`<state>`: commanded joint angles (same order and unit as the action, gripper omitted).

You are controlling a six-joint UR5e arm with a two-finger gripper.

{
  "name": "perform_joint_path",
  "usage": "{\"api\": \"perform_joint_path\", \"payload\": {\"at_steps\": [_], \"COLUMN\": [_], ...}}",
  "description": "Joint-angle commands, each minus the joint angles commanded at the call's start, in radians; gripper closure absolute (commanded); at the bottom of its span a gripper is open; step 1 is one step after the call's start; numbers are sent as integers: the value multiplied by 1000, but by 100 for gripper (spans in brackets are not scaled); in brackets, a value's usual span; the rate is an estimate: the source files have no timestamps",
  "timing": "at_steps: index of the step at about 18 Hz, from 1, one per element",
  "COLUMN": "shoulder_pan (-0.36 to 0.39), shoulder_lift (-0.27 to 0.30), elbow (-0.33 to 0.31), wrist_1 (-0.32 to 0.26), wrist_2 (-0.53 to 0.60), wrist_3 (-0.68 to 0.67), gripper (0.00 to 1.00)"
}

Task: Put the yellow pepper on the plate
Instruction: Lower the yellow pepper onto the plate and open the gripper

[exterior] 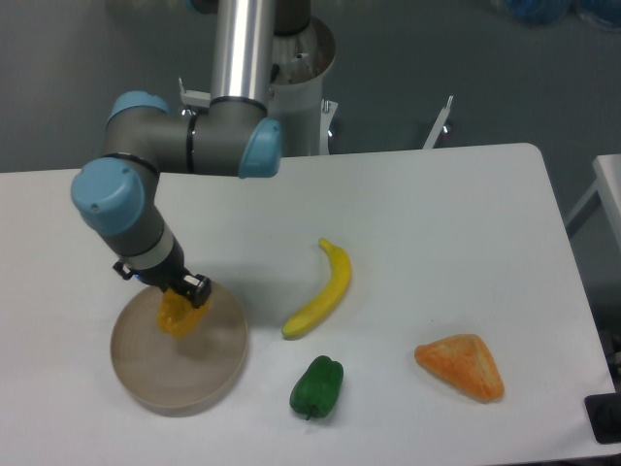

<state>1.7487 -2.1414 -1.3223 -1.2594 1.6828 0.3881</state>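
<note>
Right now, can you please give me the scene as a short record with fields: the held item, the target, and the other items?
arm: over the left part of the table
gripper: above the plate, jaws closed on the yellow pepper
yellow pepper: held over the plate
plate: front left of the table
banana: centre, right of the plate
green pepper: below the banana
orange wedge: front right

The round beige plate [179,361] sits at the white counter's [437,214] front left; right of it lie the curved yellow banana [322,291], green pepper [316,386] and orange triangular wedge [462,366].
</note>
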Motion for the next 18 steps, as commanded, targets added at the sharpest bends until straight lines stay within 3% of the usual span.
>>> {"api": "perform_joint_path", "payload": {"at_steps": [17, 18], "shoulder_pan": [-5, -5], "shoulder_lift": [-48, -46], "elbow": [15, 15], "wrist_1": [29, 29], "wrist_2": [2, 2], "wrist_3": [11, 12], "gripper": [39, 32]}}
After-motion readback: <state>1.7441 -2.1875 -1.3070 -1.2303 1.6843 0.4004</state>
